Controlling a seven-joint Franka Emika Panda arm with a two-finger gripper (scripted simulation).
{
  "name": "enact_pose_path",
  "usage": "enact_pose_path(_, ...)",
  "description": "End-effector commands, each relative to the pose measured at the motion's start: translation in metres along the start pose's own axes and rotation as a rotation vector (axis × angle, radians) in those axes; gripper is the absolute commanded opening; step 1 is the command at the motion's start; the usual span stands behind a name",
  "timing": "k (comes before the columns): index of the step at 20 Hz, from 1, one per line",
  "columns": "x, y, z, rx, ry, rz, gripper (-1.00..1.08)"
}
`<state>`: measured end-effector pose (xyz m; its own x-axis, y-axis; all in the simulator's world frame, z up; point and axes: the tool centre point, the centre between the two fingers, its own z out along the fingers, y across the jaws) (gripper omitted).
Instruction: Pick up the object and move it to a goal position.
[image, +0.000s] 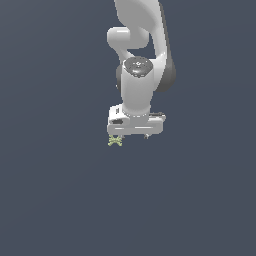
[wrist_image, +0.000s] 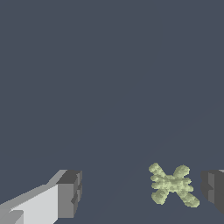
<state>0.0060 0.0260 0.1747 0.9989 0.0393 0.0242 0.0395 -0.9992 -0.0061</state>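
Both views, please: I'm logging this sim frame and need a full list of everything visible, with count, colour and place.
Object: one, pale yellow-green, knobbly and X-shaped, lying on the surface between the two fingertips, much nearer one of them and apart from both; in the exterior view it shows just below the gripper's edge, toward the exterior view's left.
Surface: one, plain dark blue-grey, filling the background of both views.
Arm: one, white with dark joints, reaching down from the top of the exterior view.
Gripper: one, white body with dark grey fingertips, open, low over the object.

No legible text or markings
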Motion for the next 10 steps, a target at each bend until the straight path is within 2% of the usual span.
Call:
enact_pose_path(1,0.000,0.000,0.000,0.000,0.000,0.000,1.00)
enact_pose_path(10,0.004,-0.003,-0.012,0.023,0.022,0.029,1.00)
